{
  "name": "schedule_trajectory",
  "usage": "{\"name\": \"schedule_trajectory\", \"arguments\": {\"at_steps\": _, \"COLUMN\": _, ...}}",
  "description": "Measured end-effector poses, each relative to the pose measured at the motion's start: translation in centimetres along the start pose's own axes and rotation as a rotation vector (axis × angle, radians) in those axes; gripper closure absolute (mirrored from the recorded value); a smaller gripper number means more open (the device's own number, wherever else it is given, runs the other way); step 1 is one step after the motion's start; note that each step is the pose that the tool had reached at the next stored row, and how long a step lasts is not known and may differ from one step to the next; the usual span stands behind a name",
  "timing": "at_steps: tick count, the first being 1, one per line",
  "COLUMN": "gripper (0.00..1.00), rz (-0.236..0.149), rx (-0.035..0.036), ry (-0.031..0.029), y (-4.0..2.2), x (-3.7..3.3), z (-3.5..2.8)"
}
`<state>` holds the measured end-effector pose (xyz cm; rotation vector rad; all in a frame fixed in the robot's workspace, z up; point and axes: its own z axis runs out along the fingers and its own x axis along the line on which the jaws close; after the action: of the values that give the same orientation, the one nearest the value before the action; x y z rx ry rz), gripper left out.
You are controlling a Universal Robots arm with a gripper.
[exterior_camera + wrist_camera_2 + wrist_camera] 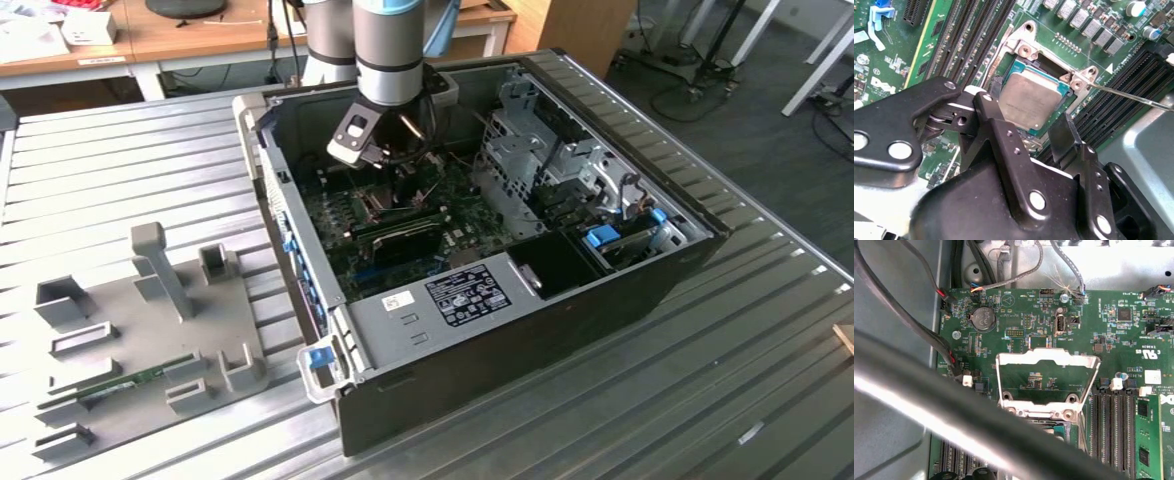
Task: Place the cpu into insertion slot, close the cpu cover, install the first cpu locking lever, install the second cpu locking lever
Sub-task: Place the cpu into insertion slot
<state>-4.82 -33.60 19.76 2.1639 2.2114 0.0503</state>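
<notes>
Lab, ribbed metal bench (134, 150), wooden desks (200, 38)

Dull silver cpu (1024, 102), green motherboard (1054, 330), silvery cpu cover (1046, 356), black gripper (1026, 120), ribbed grey worktop (120, 160).

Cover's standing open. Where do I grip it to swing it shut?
Probably the free cross-bar of the cpu cover, opposite its hinged edge at the insertion slot. It stands raised and thin, so come from above, pinching its two flat faces.
</notes>
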Motion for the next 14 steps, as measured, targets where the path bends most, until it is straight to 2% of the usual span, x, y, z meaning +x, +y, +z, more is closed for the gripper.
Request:
{"name": "schedule_trajectory", "arguments": {"at_steps": 5, "gripper": 0.35, "rz": 0.000, "rx": -0.0002, "ry": 0.0001, "y": -0.04, "x": 0.10, "z": 0.71}}
{"name": "schedule_trajectory", "arguments": {"at_steps": 14, "gripper": 0.35, "rz": 0.000, "rx": -0.0001, "ry": -0.0001, "y": -0.04, "x": 0.37, "z": 0.73}}
